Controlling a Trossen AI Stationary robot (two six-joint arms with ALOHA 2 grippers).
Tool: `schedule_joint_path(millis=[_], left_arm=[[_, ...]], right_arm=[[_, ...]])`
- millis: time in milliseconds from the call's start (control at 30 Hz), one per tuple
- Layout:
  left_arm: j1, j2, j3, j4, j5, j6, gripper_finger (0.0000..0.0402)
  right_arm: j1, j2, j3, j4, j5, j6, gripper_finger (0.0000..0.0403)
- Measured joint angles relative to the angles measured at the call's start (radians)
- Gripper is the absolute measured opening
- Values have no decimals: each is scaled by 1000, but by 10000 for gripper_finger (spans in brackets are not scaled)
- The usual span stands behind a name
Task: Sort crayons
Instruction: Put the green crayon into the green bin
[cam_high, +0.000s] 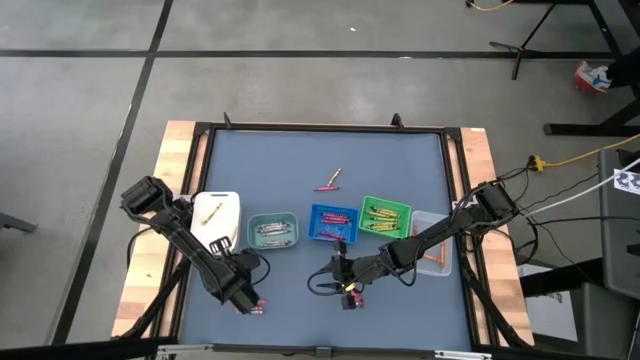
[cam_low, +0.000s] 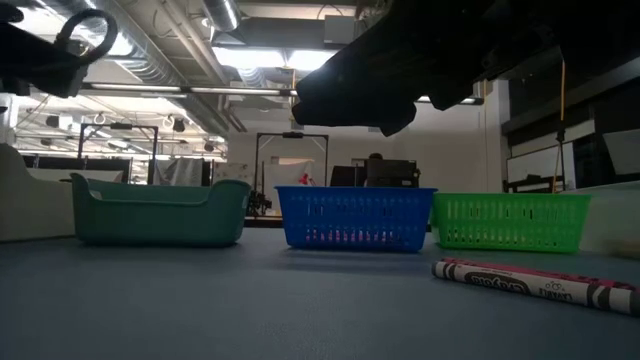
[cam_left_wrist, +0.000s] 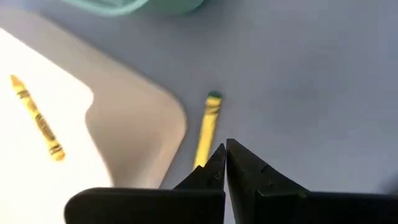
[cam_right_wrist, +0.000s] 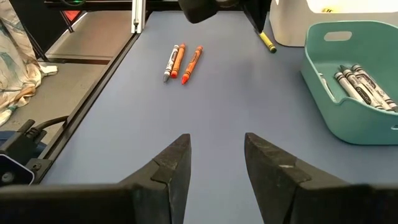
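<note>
The work surface is a blue-grey mat (cam_high: 320, 180) set in a dark frame, with bare wooden table edges (cam_high: 175, 160) showing on both sides; the table stands on a grey concrete floor (cam_high: 300, 60) crossed by dark lines. Five small trays sit in a row across the near half of the mat: a white tray (cam_high: 216, 218), a teal tray (cam_high: 272, 230), a blue tray (cam_high: 332, 222), a green tray (cam_high: 385, 217) and a clear tray (cam_high: 432, 256). Sorted crayons lie inside them: grey crayons (cam_right_wrist: 360, 84) in the teal tray, a yellow crayon (cam_left_wrist: 37, 118) in the white tray. Loose crayons remain on the mat: a pink and a yellow one (cam_high: 331, 181) behind the trays, a group of three, one grey and two orange (cam_right_wrist: 180, 61), near the front left corner, and a pink crayon (cam_low: 535, 283) close to the low camera. The left gripper (cam_left_wrist: 224, 163) is low over the mat just beside the white tray, its fingers clenched together with the tips at the near end of a yellow crayon with a green tip (cam_left_wrist: 209, 127); the crayon is not pinched. The right gripper (cam_right_wrist: 214, 155) hovers above bare mat in front of the blue tray, fingers parted and holding nothing. Beyond the table, the low view shows a workshop with ceiling strip lights (cam_low: 270, 58), ducting and metal frames (cam_low: 290, 170).
</note>
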Motion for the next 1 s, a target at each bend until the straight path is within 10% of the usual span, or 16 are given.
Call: schedule_joint_path(millis=[500,1000], left_arm=[[0,2,-22,-34,-67,-74,100],[7,-3,-175,93,-49,-99,94]], right_arm=[[0,0,0,0,5,0,150],[0,0,0,0,4,0,150]])
